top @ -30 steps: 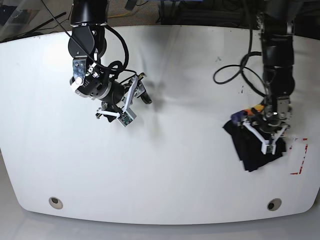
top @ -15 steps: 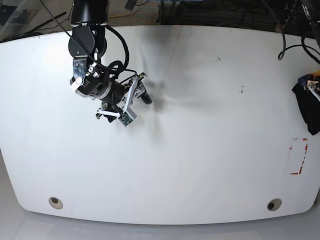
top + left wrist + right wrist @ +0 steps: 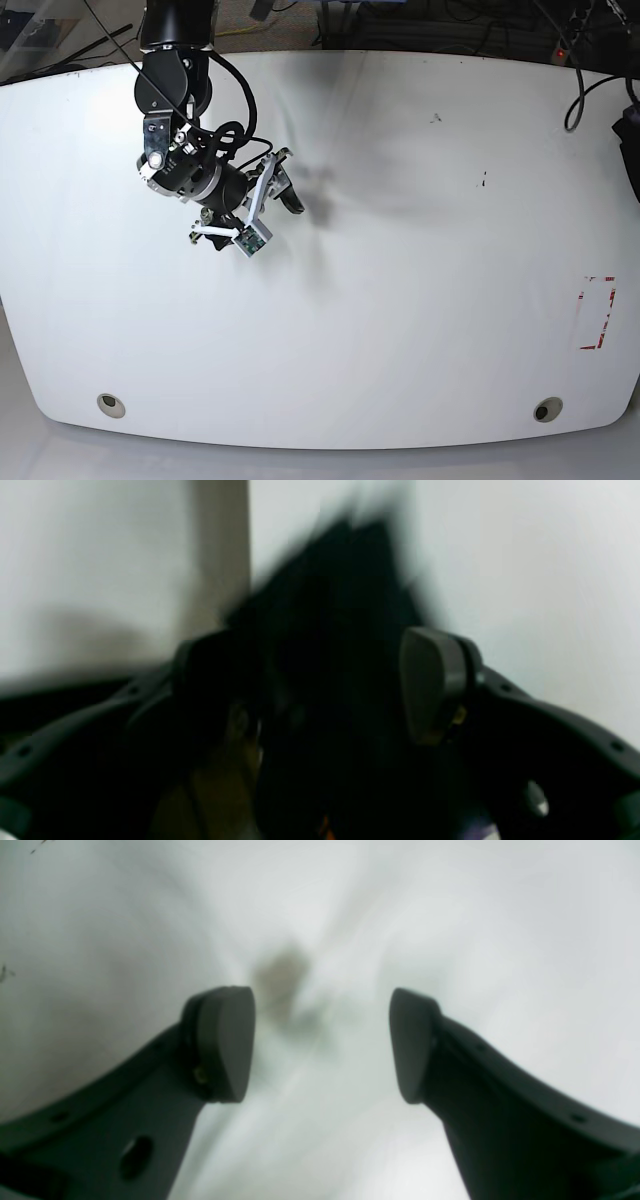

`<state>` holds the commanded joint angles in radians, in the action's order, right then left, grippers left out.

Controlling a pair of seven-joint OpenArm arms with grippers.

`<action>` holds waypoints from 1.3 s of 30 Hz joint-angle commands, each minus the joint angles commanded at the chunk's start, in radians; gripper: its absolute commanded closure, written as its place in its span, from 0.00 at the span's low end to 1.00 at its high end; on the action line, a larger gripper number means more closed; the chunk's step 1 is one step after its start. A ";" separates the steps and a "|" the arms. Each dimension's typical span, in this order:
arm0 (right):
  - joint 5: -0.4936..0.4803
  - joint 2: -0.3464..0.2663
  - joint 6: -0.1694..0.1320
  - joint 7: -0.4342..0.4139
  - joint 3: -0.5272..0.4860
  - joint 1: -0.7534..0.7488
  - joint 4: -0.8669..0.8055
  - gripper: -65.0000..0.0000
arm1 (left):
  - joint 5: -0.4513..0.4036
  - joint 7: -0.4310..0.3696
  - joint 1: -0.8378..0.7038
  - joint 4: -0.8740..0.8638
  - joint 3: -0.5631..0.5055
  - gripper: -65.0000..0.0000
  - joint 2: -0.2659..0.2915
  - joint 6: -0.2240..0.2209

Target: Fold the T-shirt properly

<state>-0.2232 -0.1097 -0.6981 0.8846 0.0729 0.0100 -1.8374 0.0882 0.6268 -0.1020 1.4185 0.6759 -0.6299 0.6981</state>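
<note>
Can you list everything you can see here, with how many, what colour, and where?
Black T-shirt: one, black, at the right edge of the overall view
Table: one, white, across the middle
Round grommets: two, grey, near the table's front corners
Red markings: one broken outline, red, on the table's right side
Cables: several, black, along the back
Left gripper: one, dark, over the T-shirt
Right gripper: one, dark grey, open above the table

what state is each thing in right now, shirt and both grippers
T-shirt: bunched, at the left gripper, mostly off the base view's right edge
left gripper: fingers apart in its wrist view, grip on the cloth unclear
right gripper: open, nothing between its fingers
</note>
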 joint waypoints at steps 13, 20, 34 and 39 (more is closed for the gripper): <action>0.130 -0.020 0.000 -0.095 0.114 0.043 0.080 0.38 | -0.003 -0.226 0.055 0.256 -0.299 0.28 0.269 -0.297; 0.321 0.014 0.000 -0.486 0.121 0.006 0.221 0.39 | -0.005 -0.428 0.026 0.239 -0.488 0.27 0.400 -0.466; 0.382 -0.043 0.113 -1.056 0.226 -0.157 0.413 0.39 | -0.166 -0.796 -0.218 0.160 -0.729 0.26 0.503 -0.789; 0.175 -0.120 0.114 -1.071 0.222 -0.310 0.391 0.38 | -0.166 -0.795 -0.408 0.275 -0.732 0.27 0.503 -0.789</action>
<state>-0.0483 -0.2294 -0.5838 -0.1864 0.2954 -0.3000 -1.4461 -0.0775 -0.1680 -0.5102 1.6932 -0.0560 -0.1266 -0.0913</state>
